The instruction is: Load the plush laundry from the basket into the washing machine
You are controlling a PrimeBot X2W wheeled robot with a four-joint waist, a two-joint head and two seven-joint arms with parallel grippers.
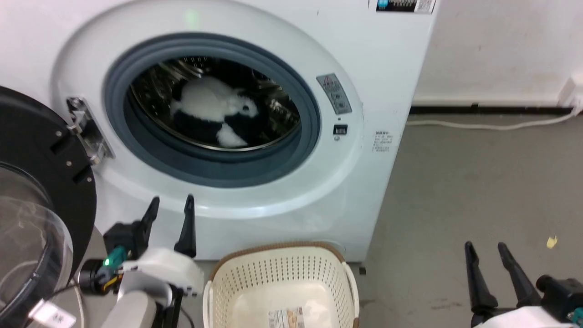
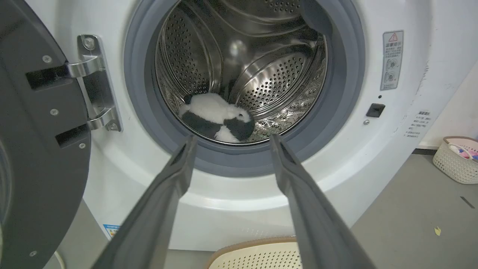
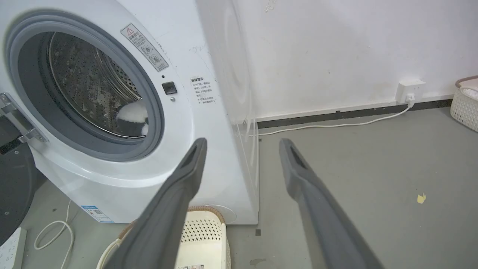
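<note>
The black-and-white panda plush [image 1: 214, 111] lies on the floor of the steel drum inside the white washing machine [image 1: 364, 54], and the left wrist view shows the panda [image 2: 218, 117] just behind the grey gasket. Below the porthole stands the cream basket [image 1: 282, 278], with only a sticker on its floor. My left gripper [image 1: 172, 205] is open in front of the washer's lower rim, holding nothing. My right gripper [image 1: 486, 248] is open over the grey floor to the right of the basket, also holding nothing.
The black-framed glass door [image 1: 32, 200] hangs open at the left, close to my left arm. A white cable [image 1: 492, 124] runs along the wall's base. A second small basket [image 2: 457, 160] with clothes stands on the floor far right.
</note>
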